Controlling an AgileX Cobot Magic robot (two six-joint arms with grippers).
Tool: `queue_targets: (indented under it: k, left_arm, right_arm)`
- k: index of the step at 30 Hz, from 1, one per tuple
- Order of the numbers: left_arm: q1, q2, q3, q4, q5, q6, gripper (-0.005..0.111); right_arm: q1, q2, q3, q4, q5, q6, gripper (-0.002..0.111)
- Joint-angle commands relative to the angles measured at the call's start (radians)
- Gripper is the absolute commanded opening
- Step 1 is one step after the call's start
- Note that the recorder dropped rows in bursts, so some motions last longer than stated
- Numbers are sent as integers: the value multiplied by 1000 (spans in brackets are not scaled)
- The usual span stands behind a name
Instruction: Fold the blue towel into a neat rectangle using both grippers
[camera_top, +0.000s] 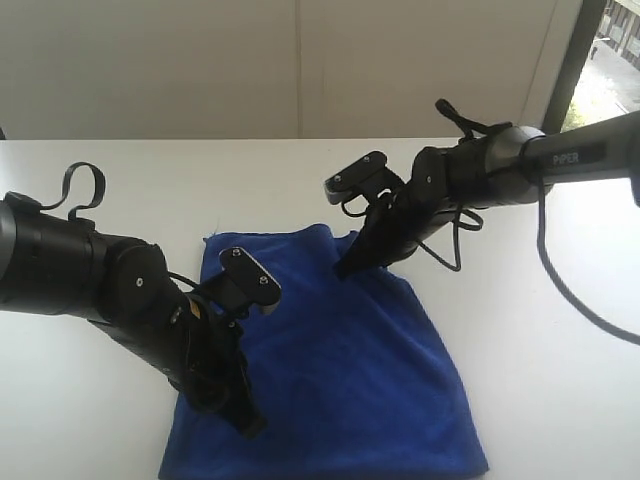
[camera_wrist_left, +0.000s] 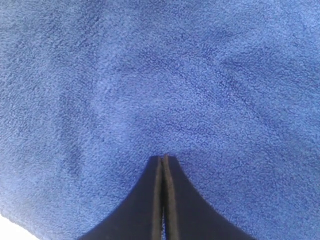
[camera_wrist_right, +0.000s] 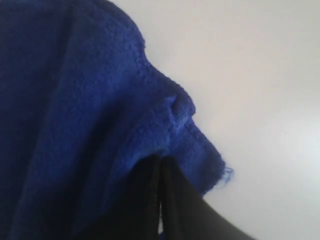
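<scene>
Now your right end effector (camera_wrist_right: 161, 159) pinches the far corner of the blue towel (camera_top: 350, 370); your left end effector (camera_wrist_left: 163, 157), pressed together, touches the cloth near its left edge.

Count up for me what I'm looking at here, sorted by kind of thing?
Towels: 1, the blue towel
Grippers: 2, the left gripper and the right gripper, both black
Total: 3
</scene>
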Motion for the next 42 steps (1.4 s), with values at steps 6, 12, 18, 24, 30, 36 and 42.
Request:
queue_targets:
  k: [6,12,18,24,30,36,42]
  left_arm:
    - [-1,27,8,-10,21,-5,0]
    - [-1,27,8,-10,21,-5,0]
    - [-1,27,8,-10,21,-5,0]
    - [-1,27,8,-10,21,-5,0]
    - [-1,27,8,-10,21,-5,0]
    - [-1,27,8,-10,21,-5,0]
    - [-1,27,8,-10,19,-5,0]
  right_arm:
    - [-39,-20,-3,-35,-38,-13,0]
    - [-81,-9,-3,-33,-38,-13,0]
    - [-100,15,-3,-33,-48,-13,0]
    - [-115,21,-3,-36,-50,-13,0]
    - [-151,19,-3,-43,-58,-13,0]
    - [-169,10,-5,-43,-74,-13,0]
    - [-150,-59,-5,-19,-65,-20,0]
